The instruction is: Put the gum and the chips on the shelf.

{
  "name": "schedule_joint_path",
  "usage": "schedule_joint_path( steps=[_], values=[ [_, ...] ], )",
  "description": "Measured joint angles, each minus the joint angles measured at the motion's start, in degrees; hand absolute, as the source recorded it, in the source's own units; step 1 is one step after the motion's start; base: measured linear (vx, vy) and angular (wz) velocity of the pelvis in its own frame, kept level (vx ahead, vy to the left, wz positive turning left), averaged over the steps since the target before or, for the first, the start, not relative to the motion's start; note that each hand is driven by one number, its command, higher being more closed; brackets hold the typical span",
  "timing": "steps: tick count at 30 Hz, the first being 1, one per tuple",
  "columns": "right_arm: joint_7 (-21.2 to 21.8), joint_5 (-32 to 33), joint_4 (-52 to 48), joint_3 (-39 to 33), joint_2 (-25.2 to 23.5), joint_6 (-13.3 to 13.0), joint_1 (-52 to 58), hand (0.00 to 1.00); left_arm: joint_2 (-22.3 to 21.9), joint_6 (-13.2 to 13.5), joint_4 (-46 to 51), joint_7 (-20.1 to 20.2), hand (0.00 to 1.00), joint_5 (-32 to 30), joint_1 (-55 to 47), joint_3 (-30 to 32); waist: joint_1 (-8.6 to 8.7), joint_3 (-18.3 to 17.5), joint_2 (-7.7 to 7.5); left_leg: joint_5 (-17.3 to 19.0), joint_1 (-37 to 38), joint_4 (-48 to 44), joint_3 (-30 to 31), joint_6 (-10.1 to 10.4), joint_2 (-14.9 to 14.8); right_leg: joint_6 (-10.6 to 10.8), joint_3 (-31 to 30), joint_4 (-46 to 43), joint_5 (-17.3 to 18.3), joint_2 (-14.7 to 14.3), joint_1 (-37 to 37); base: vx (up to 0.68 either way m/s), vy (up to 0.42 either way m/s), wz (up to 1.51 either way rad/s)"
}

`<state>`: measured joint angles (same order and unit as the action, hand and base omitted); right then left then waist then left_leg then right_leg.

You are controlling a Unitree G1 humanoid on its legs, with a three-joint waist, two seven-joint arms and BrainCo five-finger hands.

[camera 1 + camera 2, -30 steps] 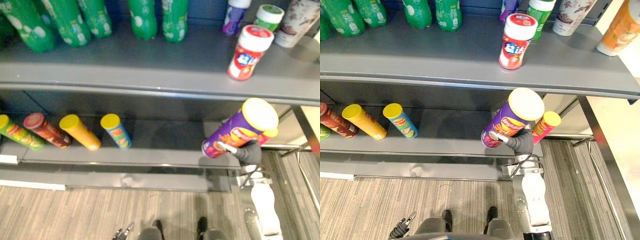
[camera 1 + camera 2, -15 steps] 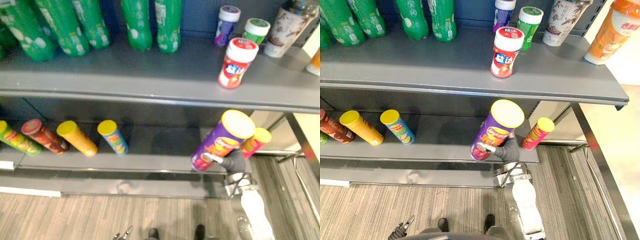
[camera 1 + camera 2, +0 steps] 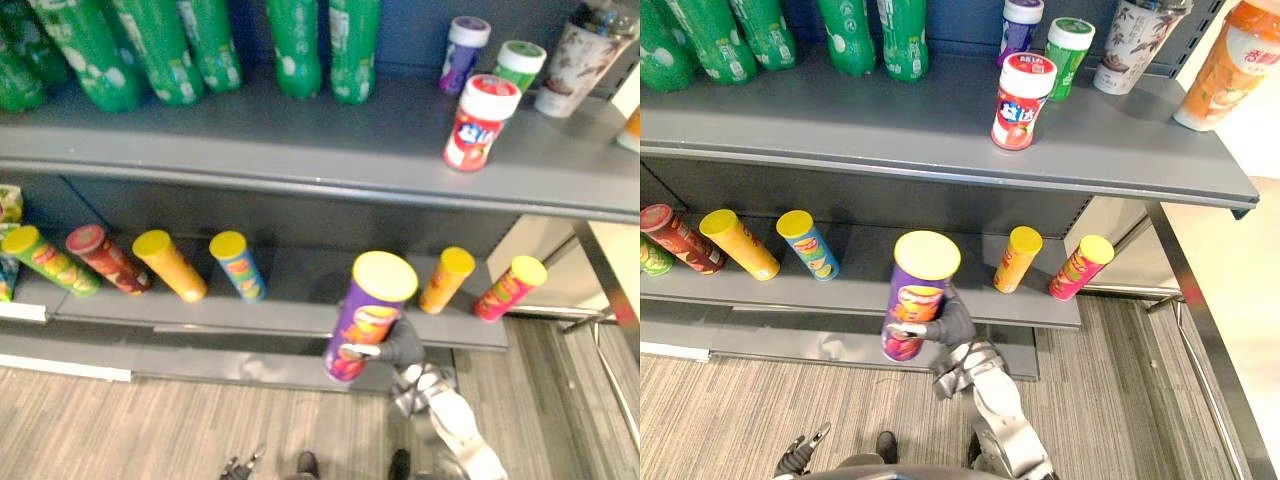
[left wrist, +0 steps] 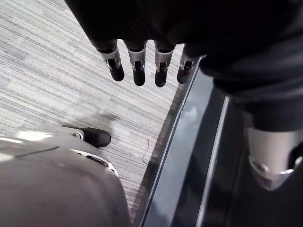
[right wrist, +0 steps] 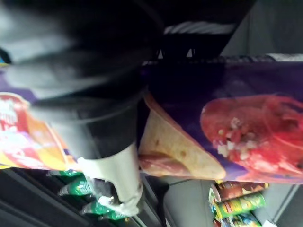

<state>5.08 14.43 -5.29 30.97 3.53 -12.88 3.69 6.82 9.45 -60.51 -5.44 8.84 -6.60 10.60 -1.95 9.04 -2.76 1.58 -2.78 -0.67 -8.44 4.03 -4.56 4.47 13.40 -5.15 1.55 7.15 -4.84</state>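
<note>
Before the lower shelf (image 3: 855, 285), right robot hand (image 3: 948, 324) grips the purple chips can (image 3: 918, 298).

upper shelf (image 3: 890, 130): green bottles (image 3: 852, 35), gum jars (image 3: 1022, 100), cups (image 3: 1130, 45) | lower shelf (image 3: 855, 285): chip cans (image 3: 810, 245)

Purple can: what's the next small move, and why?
Probably ease the right robot hand forward to set the purple can into the gap on the lower shelf between the blue can and orange can. The hand grips it upright, seemingly just before the shelf edge.
</note>
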Motion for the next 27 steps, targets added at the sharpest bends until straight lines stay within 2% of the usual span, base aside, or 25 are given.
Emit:
schedule_joint_path(
  steps=[4, 5, 7, 9, 13, 18, 22, 27],
  values=[
    [-3.1, -4.1, 8.3, 0.8, -0.3, 0.3, -10.3, 1.0, 0.1, 0.6, 2.4, -1.0, 0.0, 0.2, 4.4, -2.6, -0.43, 6.0, 0.45, 1.6, -6.3, -8.4, 3.4, -0.5, 0.8, -0.3, 2.1, -9.9, 3.7, 2.6, -5.1, -0.16, -0.003, 0.41],
    [-3.7, -5.2, 9.7, 0.5, -0.4, 0.3, -11.8, 1.0, 0.1, 0.6, 2.6, -1.1, 0.0, 0.3, 4.9, -3.1, -0.56, 6.6, 0.65, 1.9, -7.2, -9.5, 4.1, -0.5, 1.0, -0.3, 2.5, -11.2, 4.1, 2.9, -5.9, -0.2, -0.01, 0.43],
    [-5.7, -7.4, 13.6, -1.5, -1.1, 0.6, -16.0, 1.0, 0.0, 0.6, 4.3, -1.3, 0.0, 2.2, 5.5, -4.4, -1.62, 8.5, 1.26, 2.6, -10.3, -12.0, 5.1, -0.4, 1.2, -0.5, 2.9, -14.3, 5.1, 3.8, -8.2, -0.2, -0.01, 0.28],
    [-9.7, -11.0, 18.0, -5.3, -2.5, 1.2, -21.2, 1.0, -0.1, 0.9, 6.4, -2.2, 0.0, 2.4, 6.0, -5.8, -2.66, 10.1, 2.61, 2.5, -14.0, -13.8, 6.1, -0.7, 1.6, -0.5, 4.3, -16.7, 6.4, 4.9, -11.4, -0.18, -0.017, 0.41],
    [-16.3, -14.6, 24.9, -14.7, -3.6, 2.5, -31.2, 1.0, -0.1, 1.4, 10.4, -3.1, 0.0, 4.6, 6.3, -7.0, -4.1, 13.1, 4.6, 0.6, -17.9, -13.5, 6.3, -0.1, 1.6, -0.9, 6.2, -19.1, 6.6, 6.4, -15.3, -0.13, -0.02, 0.38],
    [-22.0, -14.6, 27.8, -25.5, -4.4, 3.0, -38.3, 1.0, -0.1, 1.7, 15.5, -3.1, 0.0, 6.4, 6.4, -9.4, -6.11, 14.8, 5.31, -1.3, -21.3, -13.8, 6.0, -0.2, 1.7, -1.2, 6.7, -22.0, 6.8, 7.5, -19.2, -0.04, -0.025, 0.13],
    [-26.9, -14.7, 28.1, -31.2, -4.5, 3.2, -43.1, 1.0, -0.3, 2.2, 19.7, -3.2, 0.0, 6.8, 6.6, -10.9, -6.11, 15.5, 5.4, -1.4, -23.3, -14.9, 6.1, -0.3, 1.9, -1.6, 7.9, -24.3, 8.0, 8.7, -21.0, 0.04, -0.044, 0.12],
    [-30.7, -14.7, 28.1, -34.8, -4.8, 4.5, -46.7, 1.0, -1.5, 2.6, 21.7, -3.2, 0.0, 8.9, 7.0, -11.2, -6.22, 15.9, 6.1, -1.5, -24.6, -15.2, 6.3, -0.2, 1.8, -1.9, 8.6, -25.7, 8.7, 9.1, -21.9, 0.08, -0.059, 0.1]
  ],
)
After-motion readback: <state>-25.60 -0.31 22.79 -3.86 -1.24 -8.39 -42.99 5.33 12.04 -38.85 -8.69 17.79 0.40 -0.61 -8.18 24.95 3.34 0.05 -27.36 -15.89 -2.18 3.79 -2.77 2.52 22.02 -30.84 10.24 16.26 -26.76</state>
